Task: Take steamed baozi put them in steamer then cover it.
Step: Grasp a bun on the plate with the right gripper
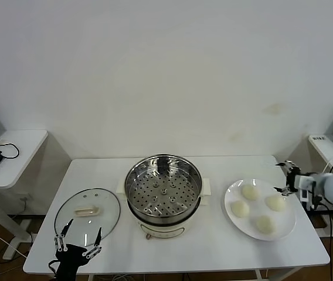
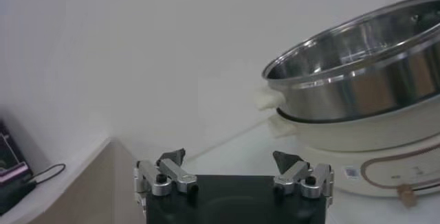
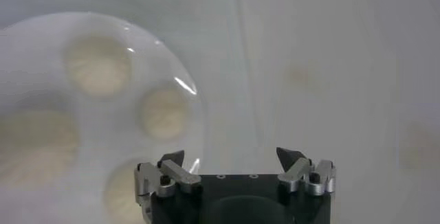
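No writing is legible. Four baozi [image 1: 258, 207] lie on one plate [image 1: 286, 227]; one steamer [image 1: 163, 186] sits mid-bench, one cover [image 1: 87, 216] to its left. Left gripper [image 1: 77, 240] and right gripper [image 1: 284, 177] both gape wide, empty.

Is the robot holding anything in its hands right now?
No. The left hand is open by the glass lid; the right hand is open beside the plate of buns.
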Robot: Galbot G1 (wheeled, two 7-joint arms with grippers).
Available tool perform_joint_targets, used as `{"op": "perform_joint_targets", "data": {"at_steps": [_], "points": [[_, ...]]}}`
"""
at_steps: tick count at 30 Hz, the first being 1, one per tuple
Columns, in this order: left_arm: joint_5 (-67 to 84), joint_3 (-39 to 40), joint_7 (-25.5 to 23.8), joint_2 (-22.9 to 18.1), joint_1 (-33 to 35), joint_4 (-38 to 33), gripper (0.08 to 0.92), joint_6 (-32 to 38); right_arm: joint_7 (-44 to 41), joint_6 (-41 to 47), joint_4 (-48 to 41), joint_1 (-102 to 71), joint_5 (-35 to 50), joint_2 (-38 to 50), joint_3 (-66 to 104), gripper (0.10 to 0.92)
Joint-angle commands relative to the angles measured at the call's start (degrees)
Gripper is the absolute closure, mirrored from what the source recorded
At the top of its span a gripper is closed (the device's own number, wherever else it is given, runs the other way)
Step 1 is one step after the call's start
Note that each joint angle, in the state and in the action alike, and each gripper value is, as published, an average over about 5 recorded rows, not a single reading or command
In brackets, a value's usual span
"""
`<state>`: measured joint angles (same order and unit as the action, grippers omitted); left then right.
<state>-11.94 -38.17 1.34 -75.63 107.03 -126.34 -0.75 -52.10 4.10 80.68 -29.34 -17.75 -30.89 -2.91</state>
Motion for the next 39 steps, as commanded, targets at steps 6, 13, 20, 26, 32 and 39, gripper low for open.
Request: {"op": "perform_joint_targets", "data": {"at_steps": [6,13,20,26,32,39], "points": [[-0.57,-2.22,-0.09,-0.46,0.49,0.26,0.177,0.55,-9.59,-1.82,-15.20,23.42,-1.12,-8.15,-28.11,0.203],[-0.40,-3.43,0.06,-0.45,0.96,0.65,0.177,0.96,-9.10,-3.88,-20.78,22.54,-4.79,-12.52,-28.41,0.203],[-0.45,-3.67,0.07,-0.65,1.27,0.45,0.177,1.15,-6.45,-3.23,-22.88,21.11,-5.88,-14.87,-27.54,0.203],[-0.45,-3.88,0.14,-0.90,1.48,0.27,0.177,1.30,-5.25,-2.95,-24.17,20.54,-7.06,-16.27,-26.80,0.206],[-0.42,-4.12,0.24,-0.94,1.64,0.45,0.177,1.48,-5.07,-3.12,-25.57,20.34,-8.61,-17.03,-26.37,0.244],[-0.41,-4.19,0.32,-0.99,1.76,0.31,0.177,1.59,-5.41,-3.11,-25.34,19.62,-8.71,-16.93,-26.29,0.347]]}}
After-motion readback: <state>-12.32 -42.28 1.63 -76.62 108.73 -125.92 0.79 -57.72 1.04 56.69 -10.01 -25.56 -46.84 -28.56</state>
